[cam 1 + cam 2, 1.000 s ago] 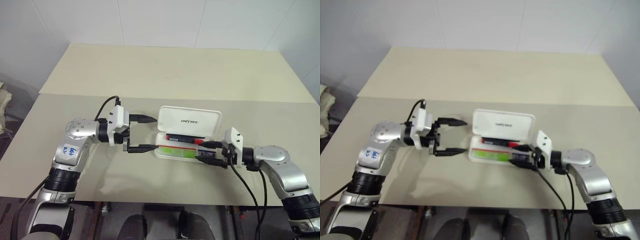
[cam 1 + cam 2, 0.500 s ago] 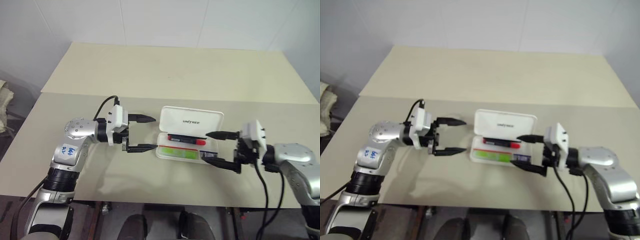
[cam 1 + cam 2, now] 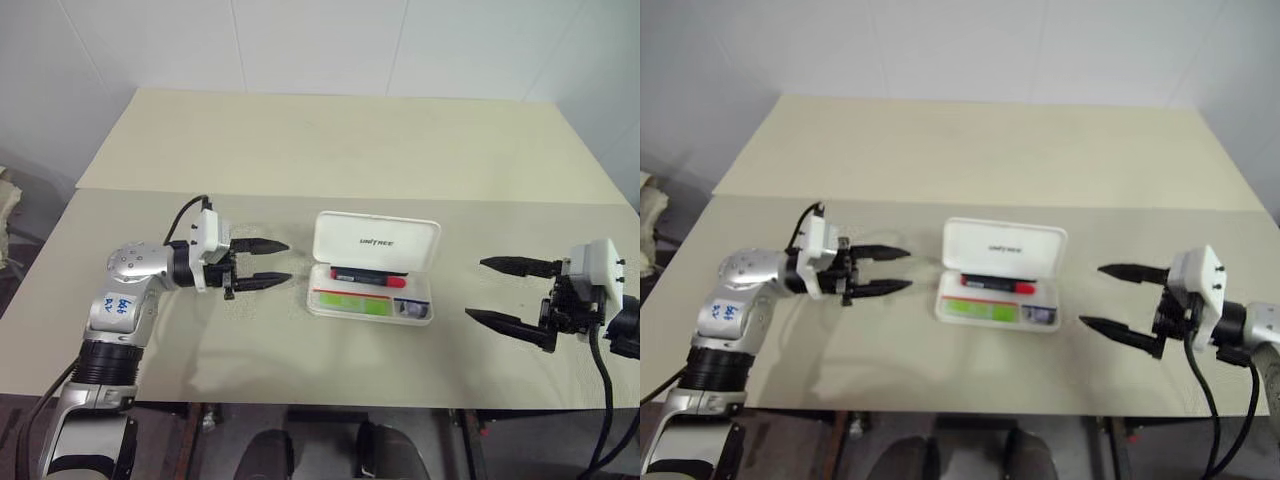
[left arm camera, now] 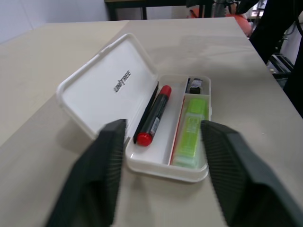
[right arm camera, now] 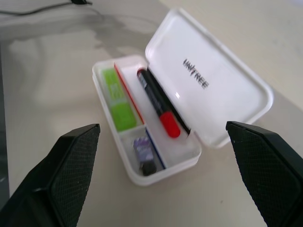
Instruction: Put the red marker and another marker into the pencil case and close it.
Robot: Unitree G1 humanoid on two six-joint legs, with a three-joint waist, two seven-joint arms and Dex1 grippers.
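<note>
Lay open near the middle of the beige table (image 3: 330, 150), the white case (image 3: 372, 268), lid propped up at the far side with dark lettering showing. Rested inside, along the hinge side, the red marker (image 4: 152, 116), black along much of its body. Sat in the front compartment, parted from it by a thin red-and-blue divider, the green marker (image 4: 190, 131). Tucked into a small end pocket, a dark little object (image 5: 143, 152), possibly an eraser or clip, too blurred to name.

Hovered to the case's left, pointed level toward it and clear of it, the left gripper (image 3: 262, 264), fingers parted by a modest gap with nothing between them. Hung well off to the case's right, above the table, the right gripper (image 3: 502, 293), fingers spread wide and empty, tips aimed back at the case. Touched by neither gripper, case and both markers.

Joined across the far half of the table, a faint seam where two panels met.
</note>
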